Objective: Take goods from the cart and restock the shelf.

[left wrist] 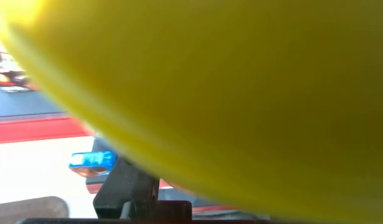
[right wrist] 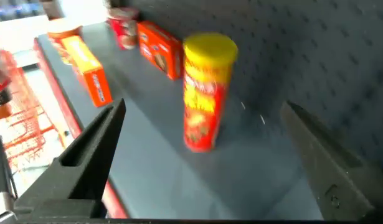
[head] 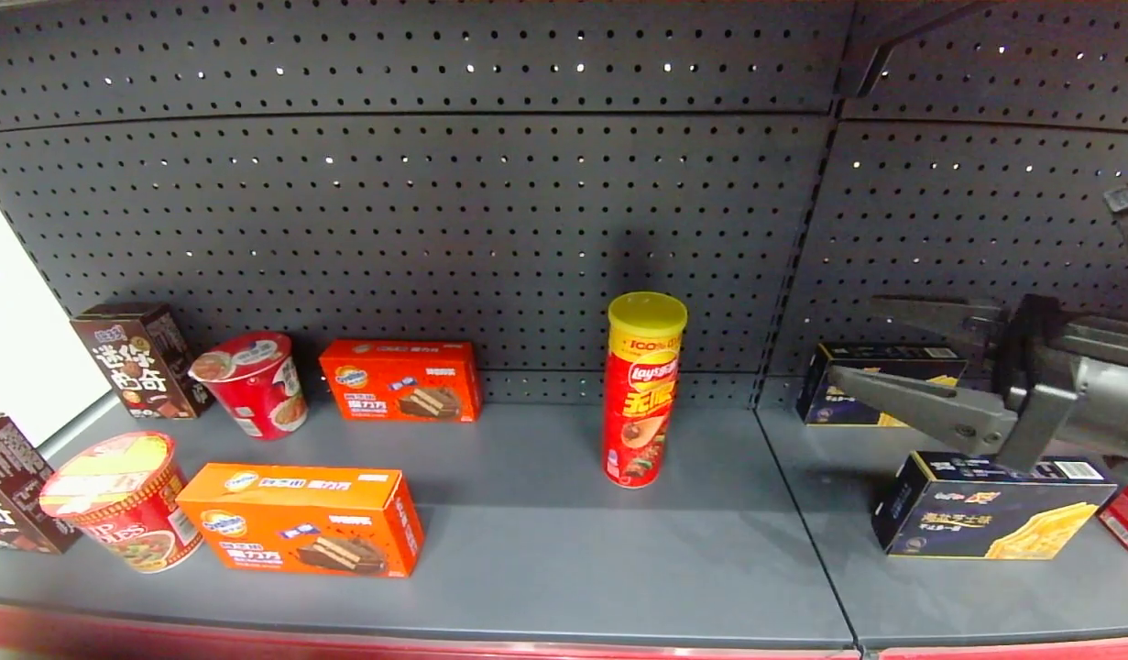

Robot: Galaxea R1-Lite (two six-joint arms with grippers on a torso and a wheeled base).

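While the right gripper [head: 854, 337] is held with its jaws spread wide and nothing between them, it hangs level over the right bay of the shelf [head: 564, 550], with the fingers pointing toward the middle bay. Just under and behind it lie two dark boxes [head: 985, 513], which it does not touch. Well apart from the fingertips, toward the middle of the shelf, the chips can [head: 643, 390] stands upright on its base near the pegboard back [head: 435, 229], yellow lid uppermost, with bare shelf all round it. Further out on the left bay, two orange boxes [head: 302, 520], two cup noodles [head: 124, 500] and two brown boxes [head: 142, 357] are set in a front row and a back row. The placing of the can is judged done (it stands free and steady), and the step in hand is taken to be the open right gripper's approach to it. The next move is judged to be for the right gripper to go on toward the middle bay to the can and close there. A yellow surface [left wrist: 241, 93] is seen very close to the left wrist camera. Whether the left gripper is closed on it cannot be told.
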